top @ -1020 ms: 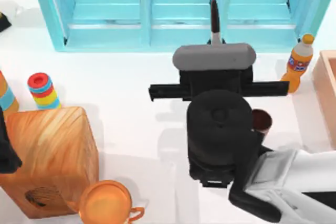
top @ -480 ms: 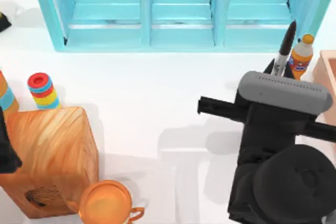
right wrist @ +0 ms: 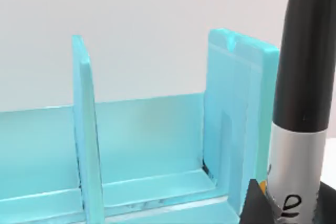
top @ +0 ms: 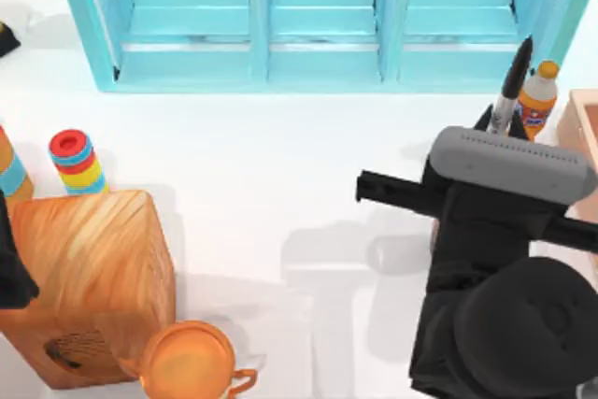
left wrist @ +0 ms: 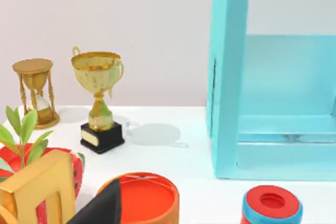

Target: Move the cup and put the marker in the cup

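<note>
The marker (top: pixel 512 81) is a slim black pen with a grey label band. It stands nearly upright at the right of the table, and my right gripper (top: pixel 498 121) is shut on its lower part. The right wrist view shows the marker (right wrist: pixel 300 103) close up, with a dark fingertip (right wrist: pixel 259 195) beside it. The cup is hidden in these views. My left arm (top: pixel 9 263) is parked at the table's left edge.
A turquoise open shelf unit (top: pixel 262 21) spans the back. An orange bottle (top: pixel 535 105) stands just right of the marker, and a wooden tray (top: pixel 581 137) lies at the right edge. At the left are a wooden box (top: pixel 89 277), an orange handled vessel (top: pixel 192 363) and a striped ring stack (top: pixel 75 161).
Over the last second my right arm swung from the table's middle to the right, carrying the marker. The cup that showed beside it is now covered. In the last half second it barely moved.
</note>
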`<action>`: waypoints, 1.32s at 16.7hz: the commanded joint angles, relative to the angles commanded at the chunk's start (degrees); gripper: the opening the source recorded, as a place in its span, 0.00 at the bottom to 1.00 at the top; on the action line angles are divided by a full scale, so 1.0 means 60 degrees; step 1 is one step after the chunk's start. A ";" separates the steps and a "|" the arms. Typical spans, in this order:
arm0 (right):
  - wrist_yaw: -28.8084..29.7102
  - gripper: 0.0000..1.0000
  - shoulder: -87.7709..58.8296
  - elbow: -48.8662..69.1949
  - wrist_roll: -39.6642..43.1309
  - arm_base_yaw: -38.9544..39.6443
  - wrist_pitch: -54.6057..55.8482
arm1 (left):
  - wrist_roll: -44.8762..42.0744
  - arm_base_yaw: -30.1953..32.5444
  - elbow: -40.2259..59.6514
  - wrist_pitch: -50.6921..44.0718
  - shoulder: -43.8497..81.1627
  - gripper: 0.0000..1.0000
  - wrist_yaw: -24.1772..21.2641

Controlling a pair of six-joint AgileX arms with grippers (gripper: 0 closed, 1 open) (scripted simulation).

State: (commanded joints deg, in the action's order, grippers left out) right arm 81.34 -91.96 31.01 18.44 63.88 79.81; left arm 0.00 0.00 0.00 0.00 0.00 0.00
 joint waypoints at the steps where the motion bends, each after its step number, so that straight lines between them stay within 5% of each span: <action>1: -0.0149 0.00 -0.0043 0.0008 -0.0178 -0.0150 -0.0134 | 0.0000 0.0000 0.0000 0.0000 0.0000 1.00 0.0000; 11: -0.1225 0.00 -0.0401 0.0079 -0.1483 -0.1238 -0.1092 | 0.0000 0.0000 0.0000 0.0000 0.0000 1.00 0.0000; 22: -0.1225 0.83 -0.0401 0.0079 -0.1483 -0.1238 -0.1092 | 0.0000 0.0000 0.0000 0.0000 0.0000 1.00 0.0000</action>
State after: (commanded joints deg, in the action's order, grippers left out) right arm 73.99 -94.37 31.48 9.54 56.45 73.26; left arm 0.00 0.00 0.00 0.00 0.00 0.00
